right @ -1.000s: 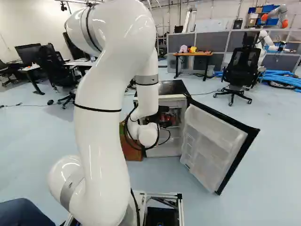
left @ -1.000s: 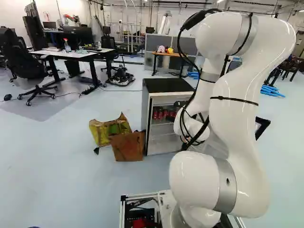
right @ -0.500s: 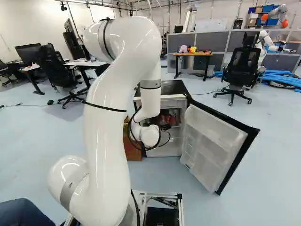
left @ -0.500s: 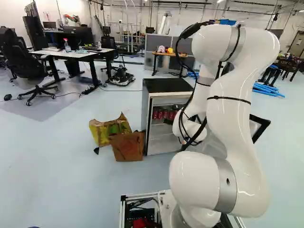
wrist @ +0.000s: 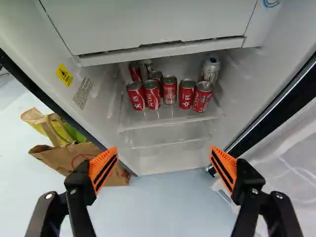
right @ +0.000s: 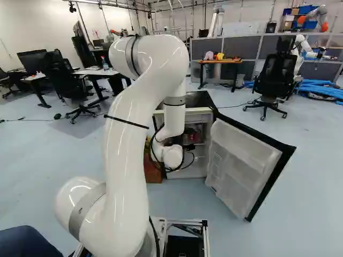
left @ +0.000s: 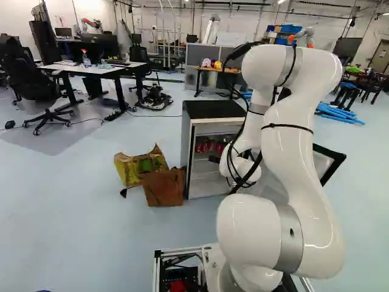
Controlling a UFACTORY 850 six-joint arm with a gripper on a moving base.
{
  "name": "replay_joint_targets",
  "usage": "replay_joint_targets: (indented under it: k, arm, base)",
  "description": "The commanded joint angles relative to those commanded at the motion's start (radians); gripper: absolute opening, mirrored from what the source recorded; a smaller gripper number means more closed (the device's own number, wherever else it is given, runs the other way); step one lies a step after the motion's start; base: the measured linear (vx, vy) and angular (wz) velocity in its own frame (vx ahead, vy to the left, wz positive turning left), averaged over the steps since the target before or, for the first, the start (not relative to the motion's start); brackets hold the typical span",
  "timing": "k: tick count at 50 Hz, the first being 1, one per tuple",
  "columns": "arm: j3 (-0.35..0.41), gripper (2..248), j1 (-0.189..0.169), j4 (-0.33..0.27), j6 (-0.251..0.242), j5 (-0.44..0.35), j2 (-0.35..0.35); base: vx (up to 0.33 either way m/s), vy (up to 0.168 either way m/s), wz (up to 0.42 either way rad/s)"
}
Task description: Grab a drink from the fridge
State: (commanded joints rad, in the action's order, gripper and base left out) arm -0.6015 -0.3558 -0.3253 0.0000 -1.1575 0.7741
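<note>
My gripper [left: 214,159] is at the fridge's open front in the left base view, below the level of the red cans [left: 209,146]. In the wrist view the gripper [wrist: 163,159] stands wide open, nothing between its orange pads. Ahead of it, inside the fridge [wrist: 170,165], a front row of several red cans [wrist: 169,90] stands upright on a shelf [wrist: 170,120]. A silver can [wrist: 210,69] stands behind the row at one end; another silver can [wrist: 145,68] and more red ones are at the back of the other end. The fridge door [right: 244,160] is swung open.
A white compartment [wrist: 153,22] hangs above the cans. Yellow and brown bags [left: 164,187] lie on the floor beside the fridge, opposite its door. Farther back are a desk [left: 91,68], a wooden table [right: 220,61], an office chair [right: 274,77] and another robot [right: 300,45].
The arm has bent lower, its upper part shifting left in the left base view and right in the right one. The gripper has come down in front of the fridge. The base has not moved.
</note>
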Motion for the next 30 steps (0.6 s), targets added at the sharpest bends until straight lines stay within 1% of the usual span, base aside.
replay_joint_targets:
  k: [15,30]
  arm:
    - [-0.038,247,0.002,0.000,0.000,-0.025,0.059]
    - [-0.069,247,0.002,0.000,0.000,-0.075,0.112]
  base:
    - [0.000,0.000,0.000]
    - [0.000,0.000,0.000]
